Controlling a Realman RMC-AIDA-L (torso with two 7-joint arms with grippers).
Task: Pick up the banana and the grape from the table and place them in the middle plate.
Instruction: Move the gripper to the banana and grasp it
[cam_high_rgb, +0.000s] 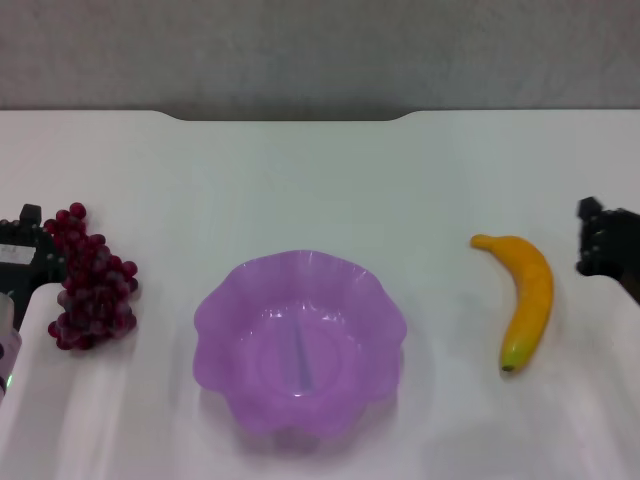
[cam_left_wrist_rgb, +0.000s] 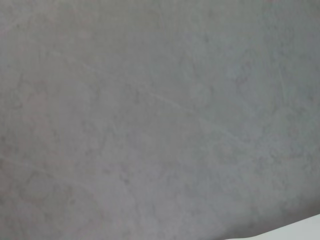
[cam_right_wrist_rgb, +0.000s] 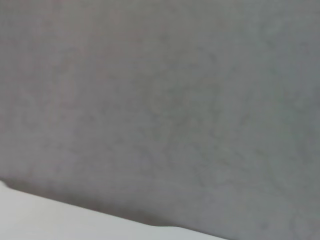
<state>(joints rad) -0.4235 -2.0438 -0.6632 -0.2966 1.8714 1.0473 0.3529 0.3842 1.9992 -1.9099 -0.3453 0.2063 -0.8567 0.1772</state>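
In the head view the purple scalloped plate (cam_high_rgb: 215, 320) stands empty in the middle of the white table (cam_high_rgb: 320, 180). The grape bunch (cam_high_rgb: 92, 282) lies at the left, dark red-purple. The yellow banana (cam_high_rgb: 528, 295) lies at the right, its greenish tip toward the near edge. My left gripper (cam_high_rgb: 28, 250) is at the left edge, right beside the grapes. My right gripper (cam_high_rgb: 606, 245) is at the right edge, just right of the banana. Both wrist views show only a grey wall and a strip of table.
The table's far edge has a notch (cam_high_rgb: 290, 118) against the grey wall (cam_high_rgb: 320, 50). A strip of the table edge shows in the left wrist view (cam_left_wrist_rgb: 295, 230) and in the right wrist view (cam_right_wrist_rgb: 50, 220).
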